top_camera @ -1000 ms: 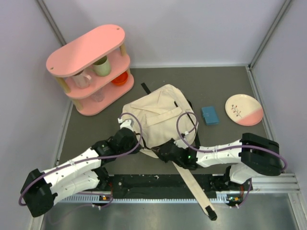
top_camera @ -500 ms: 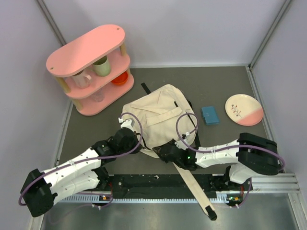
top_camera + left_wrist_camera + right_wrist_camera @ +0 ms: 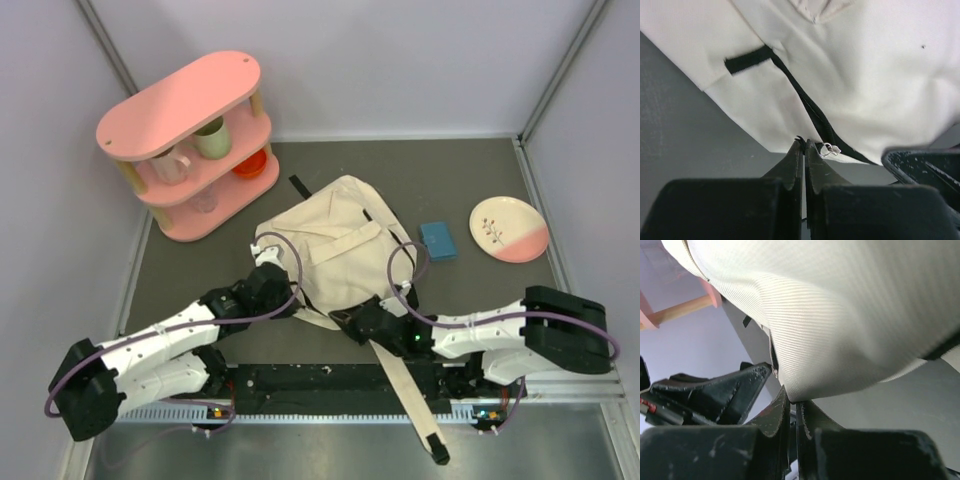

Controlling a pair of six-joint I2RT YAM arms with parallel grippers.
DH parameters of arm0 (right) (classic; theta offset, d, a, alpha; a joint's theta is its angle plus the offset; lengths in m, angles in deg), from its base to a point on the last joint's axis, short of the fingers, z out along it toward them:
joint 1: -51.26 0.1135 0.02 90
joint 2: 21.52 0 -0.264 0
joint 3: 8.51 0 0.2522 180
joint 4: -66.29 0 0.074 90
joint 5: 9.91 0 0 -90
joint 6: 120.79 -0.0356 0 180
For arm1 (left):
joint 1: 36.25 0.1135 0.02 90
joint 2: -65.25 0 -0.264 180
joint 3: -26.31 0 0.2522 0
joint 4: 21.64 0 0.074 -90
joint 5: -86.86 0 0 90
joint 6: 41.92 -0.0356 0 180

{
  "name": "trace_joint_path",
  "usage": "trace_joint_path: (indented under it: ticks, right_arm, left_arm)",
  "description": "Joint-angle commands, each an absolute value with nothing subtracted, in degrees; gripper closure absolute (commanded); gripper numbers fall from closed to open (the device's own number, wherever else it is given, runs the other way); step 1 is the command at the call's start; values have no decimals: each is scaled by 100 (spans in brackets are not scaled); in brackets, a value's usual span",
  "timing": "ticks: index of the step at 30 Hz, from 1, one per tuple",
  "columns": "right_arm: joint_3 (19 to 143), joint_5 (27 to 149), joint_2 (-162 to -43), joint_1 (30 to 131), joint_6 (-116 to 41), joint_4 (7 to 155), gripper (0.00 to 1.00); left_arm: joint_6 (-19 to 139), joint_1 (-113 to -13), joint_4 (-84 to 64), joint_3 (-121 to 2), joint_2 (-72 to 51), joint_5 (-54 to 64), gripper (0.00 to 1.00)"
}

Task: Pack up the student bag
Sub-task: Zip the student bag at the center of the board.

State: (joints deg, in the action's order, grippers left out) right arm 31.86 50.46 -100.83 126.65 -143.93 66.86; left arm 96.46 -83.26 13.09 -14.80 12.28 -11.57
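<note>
Left hand [image 3: 292, 302], right hand [image 3: 345, 321] at student bag [image 3: 330, 235].

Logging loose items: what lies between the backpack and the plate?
A small blue case lies between the backpack and the plate; the top view shows it.

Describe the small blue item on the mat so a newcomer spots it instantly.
Start at the cream student bag in the middle of the dark mat. Between it and the pink-and-white plate on the right lies a small blue case. It is the only blue thing in view, flat and rectangular.
</note>
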Motion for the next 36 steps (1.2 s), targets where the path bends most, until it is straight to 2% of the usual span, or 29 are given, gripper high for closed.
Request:
trace_joint_path:
  ticks: [1,12,21,24,27,28,29,31,32,33,34,36]
  right_arm:
    - [2433,4932,-9500,12763,-14276,7056,100]
    - [2010,4915,-8990,12763,-14215,7004,100]
    - [2203,5266,-9209,12763,-13688,6714,100]
    - [2361,5354,-9376,12763,-13381,6398,100]
    - [2870,5529,-9630,12763,-12775,6415,100]
    - [3011,5582,-9727,12763,-12225,6284,100]
    - [3404,5748,-9945,12763,-11976,6257,100]
    - [3880,5960,-10210,12763,-11232,6327,100]
    - [4361,6170,-10394,12763,-11018,6466,100]
    - [4583,6268,-10666,12755,-10850,6572,84]
    - [4794,6364,-10790,12746,-10431,6634,69]
    - [5304,6725,-10827,12728,-9955,7063,56]
  left_arm:
    - [9756,-8134,1665,-1785,682,-2485,100]
    - [10037,-7757,1770,-1768,22,-2933,100]
    - [9379,-6895,1585,-2330,-330,-2872,100]
    - [9124,-6895,1559,-2489,-278,-2529,100]
    - [8922,-6851,1655,-2655,21,-2713,100]
    - [8756,-6833,1725,-2743,178,-2731,92]
    - [8667,-6781,1848,-2839,249,-2731,75]
    - [8492,-6728,2085,-3182,390,-2801,63]
    - [8438,-6676,2182,-3288,417,-2854,50]
    - [8394,-6640,2392,-3463,452,-2915,32]
    - [8333,-6596,2463,-3534,513,-2916,25]
    - [8306,-6500,2709,-3709,592,-2916,18]
